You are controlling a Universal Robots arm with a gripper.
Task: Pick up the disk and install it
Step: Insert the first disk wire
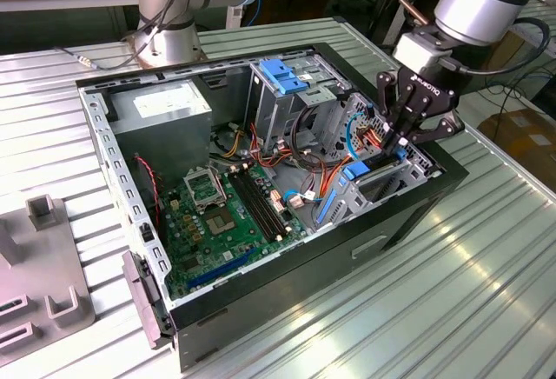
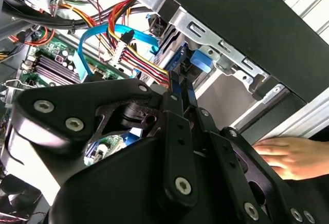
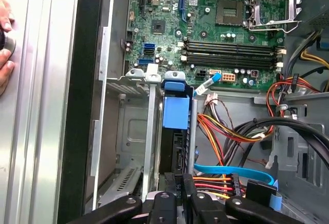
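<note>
Exterior view showed the gripper (image 1: 401, 140) lowered into the open computer case (image 1: 408, 214), jaws pressed on the blue-framed disk (image 3: 175, 131) standing in its bay.

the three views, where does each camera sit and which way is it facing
Exterior view: off the arm, above one corner of the open computer case, looking down into it; the arm and pincer reach in at the exterior view's right.
First wrist view: on the wrist, looking down along the pincer at the disk standing in its bay, motherboard beyond.
Second wrist view: on the wrist, looking past the pincer toward the cables and drive cage; a person's hand rests outside the case.
Both wrist views share the blue carrier and the hand.
</note>
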